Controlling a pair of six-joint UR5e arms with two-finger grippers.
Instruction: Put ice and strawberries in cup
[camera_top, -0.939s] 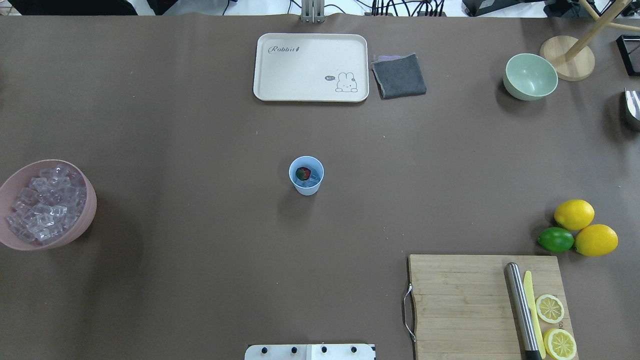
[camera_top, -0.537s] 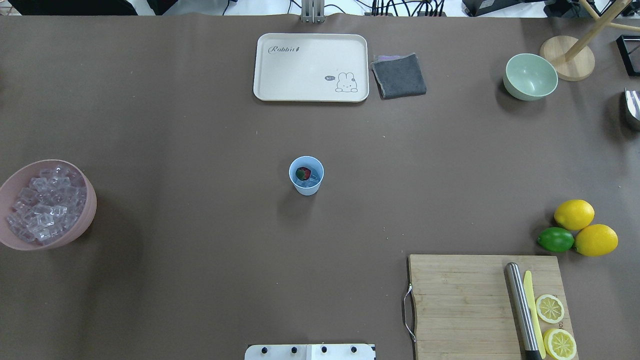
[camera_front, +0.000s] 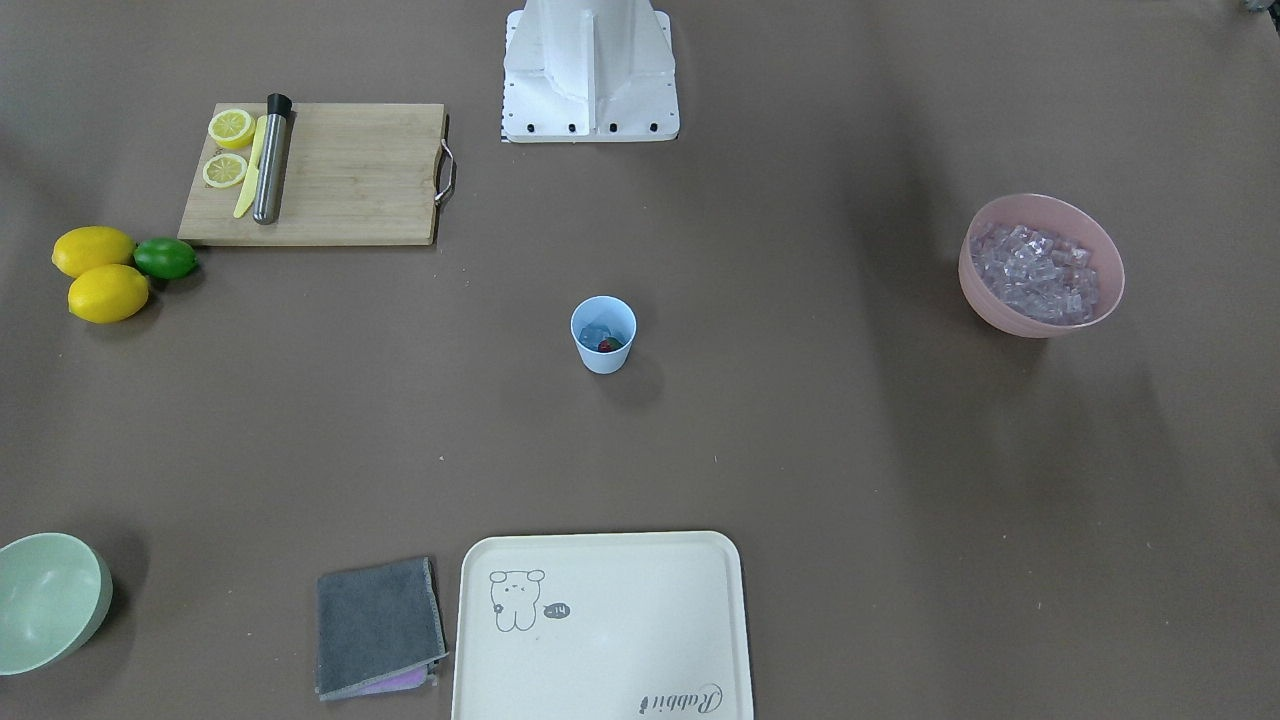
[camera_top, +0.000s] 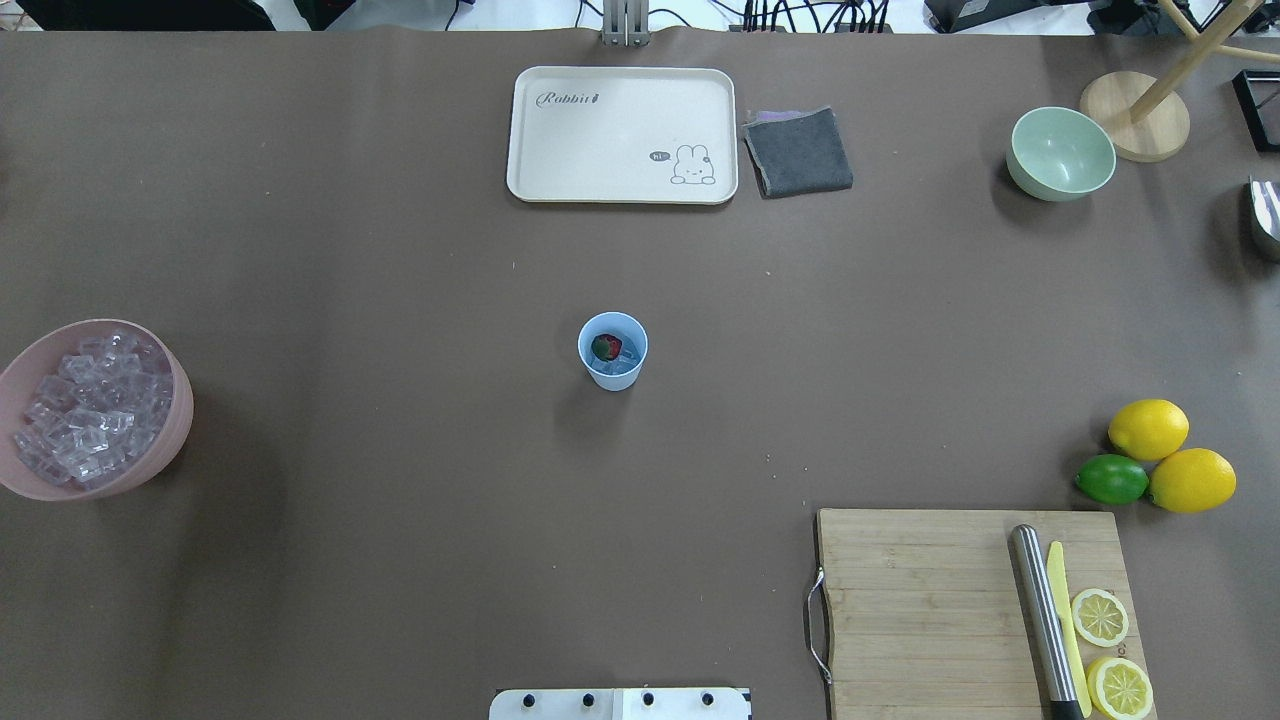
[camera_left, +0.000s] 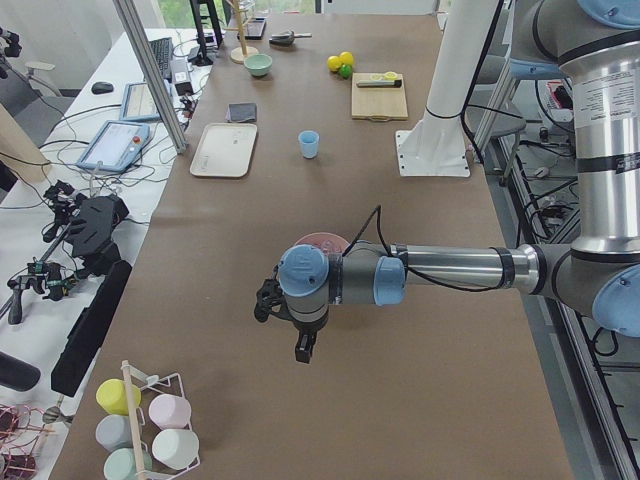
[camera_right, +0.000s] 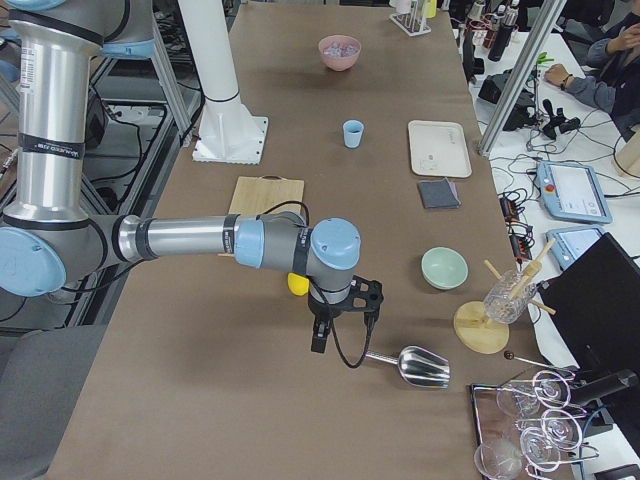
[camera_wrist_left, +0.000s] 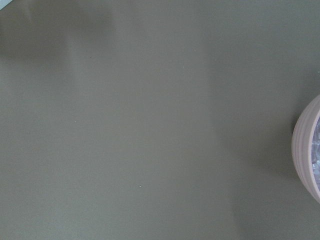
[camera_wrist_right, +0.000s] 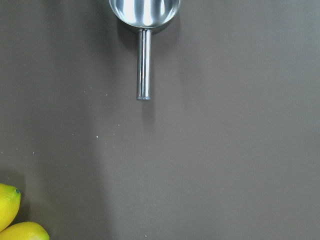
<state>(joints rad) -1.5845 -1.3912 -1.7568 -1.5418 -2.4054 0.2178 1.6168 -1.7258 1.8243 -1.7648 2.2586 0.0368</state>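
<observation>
The light-blue cup (camera_top: 612, 350) stands upright at the table's middle, also in the front view (camera_front: 603, 335). Inside it lie the red strawberry (camera_top: 604, 347) and some clear ice cubes (camera_top: 624, 364). More ice (camera_top: 80, 415) fills the pink bowl (camera_top: 178, 420) at the table's left edge. My left gripper (camera_left: 303, 348) hangs above the table beyond the pink bowl, far from the cup; I cannot tell if it is open or shut. My right gripper (camera_right: 320, 340) hangs near the lemons and a metal scoop (camera_right: 415, 365); I cannot tell its state either.
A cream tray (camera_top: 620, 135) and grey cloth (camera_top: 798, 152) lie at the far side. A mint-green bowl (camera_top: 1060, 155), two lemons (camera_top: 1148, 428) and a lime (camera_top: 1111, 479) sit right. A cutting board (camera_top: 930, 610) holds a knife, a steel rod and lemon slices.
</observation>
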